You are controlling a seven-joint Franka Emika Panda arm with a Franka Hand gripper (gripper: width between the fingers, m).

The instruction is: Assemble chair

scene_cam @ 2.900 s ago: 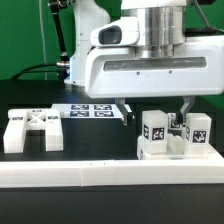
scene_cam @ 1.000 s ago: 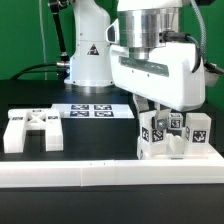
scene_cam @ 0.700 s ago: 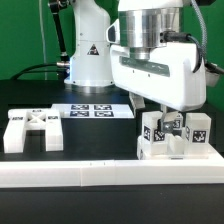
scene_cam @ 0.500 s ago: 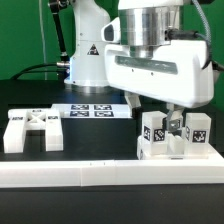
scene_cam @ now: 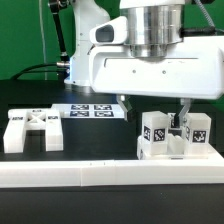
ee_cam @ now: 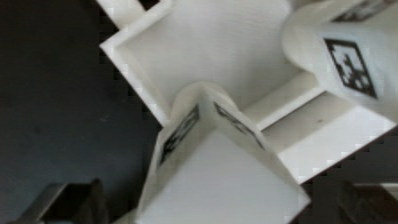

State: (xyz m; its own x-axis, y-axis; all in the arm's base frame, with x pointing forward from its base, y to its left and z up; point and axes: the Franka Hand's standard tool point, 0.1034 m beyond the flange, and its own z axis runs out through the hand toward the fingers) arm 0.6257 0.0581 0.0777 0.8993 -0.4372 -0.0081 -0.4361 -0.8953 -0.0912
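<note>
- The gripper hangs just above the right-hand cluster of chair parts, its jaws spread wide with the top of a tagged leg between them
- A second ago the wrist was turned at an angle over this cluster; now its body faces the exterior view squarely again, as it did nearly three seconds back
- The cluster itself, blocky white pieces with square tags, sits where it did before, on the worktop at the exterior view's right, close behind the long white border frame
- The cross-braced panel lies well apart at the exterior view's left and has not shifted; the marker board sits between and behind the two
- In the wrist view a tagged leg and angled white faces fill the picture, so the camera is close over the pieces
- Judgement: the turn-back looks like a realignment before a grasp, not a finished step; no part has been moved or joined by it, and the chair is far from assembled, with the panel not yet attached
</note>
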